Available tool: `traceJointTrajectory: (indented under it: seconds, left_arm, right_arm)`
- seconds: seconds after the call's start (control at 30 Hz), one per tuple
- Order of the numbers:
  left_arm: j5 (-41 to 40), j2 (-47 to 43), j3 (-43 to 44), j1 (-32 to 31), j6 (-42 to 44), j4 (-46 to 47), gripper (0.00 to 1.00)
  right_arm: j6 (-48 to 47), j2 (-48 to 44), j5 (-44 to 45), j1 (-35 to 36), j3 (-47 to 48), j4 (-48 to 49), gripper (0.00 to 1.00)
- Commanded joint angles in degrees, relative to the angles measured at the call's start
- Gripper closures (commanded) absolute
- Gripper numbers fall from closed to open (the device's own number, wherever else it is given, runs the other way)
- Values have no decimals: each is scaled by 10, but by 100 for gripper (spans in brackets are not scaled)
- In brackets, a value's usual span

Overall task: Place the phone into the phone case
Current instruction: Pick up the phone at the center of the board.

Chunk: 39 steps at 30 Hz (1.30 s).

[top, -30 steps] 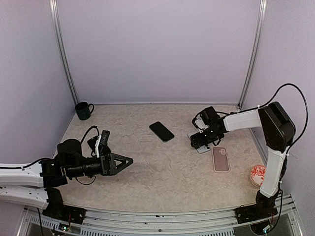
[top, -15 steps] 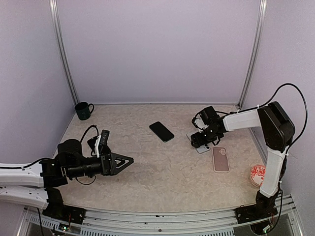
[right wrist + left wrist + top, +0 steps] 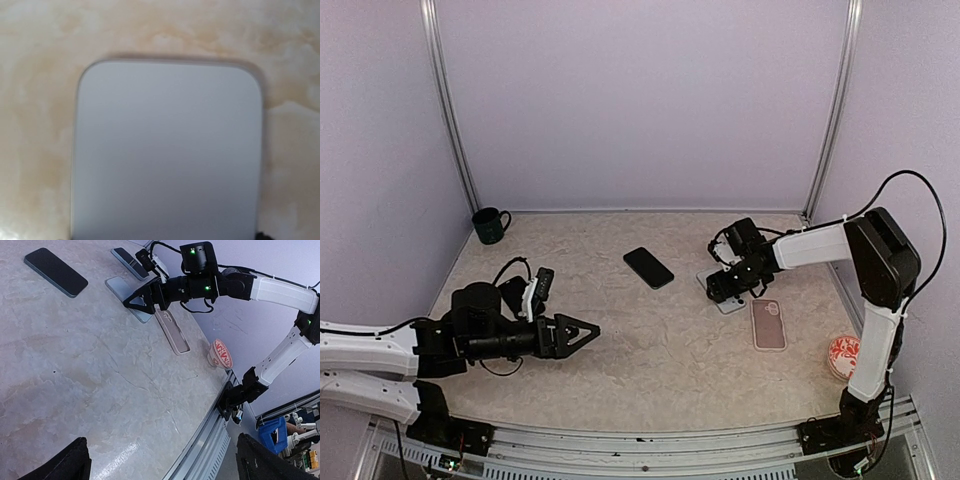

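Note:
A light grey phone (image 3: 728, 300) lies flat on the table and fills the right wrist view (image 3: 167, 150). My right gripper (image 3: 716, 288) is low over its near end, jaws open, with fingertips (image 3: 258, 235) just showing at the phone's sides. It also shows in the left wrist view (image 3: 142, 296). The pink phone case (image 3: 768, 324) lies open side up just right of that phone (image 3: 173, 331). A black phone (image 3: 648, 267) lies at mid table (image 3: 55, 272). My left gripper (image 3: 583, 333) is open and empty, hovering above the left front of the table.
A dark green mug (image 3: 490, 225) stands at the back left corner. A red and white bowl (image 3: 842, 355) sits at the right front (image 3: 220, 353). Another dark flat object (image 3: 129, 262) lies behind the right gripper. The table's front rail (image 3: 210, 440) is close to my left gripper.
My left arm has moved a little right and down. My right gripper and the grey phone have shifted slightly left.

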Motion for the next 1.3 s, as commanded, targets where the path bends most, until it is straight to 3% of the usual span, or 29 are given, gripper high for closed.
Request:
traceJointTrajectory:
  seconds: [0.0, 1.27]
  left_arm:
    - [-7, 8, 23, 0, 9, 15, 1]
    - [-13, 50, 48, -4, 4, 26, 1]
  right_arm:
    - [3, -23, -9, 11, -11, -5, 25]
    - [-10, -48, -32, 50, -37, 32, 26]
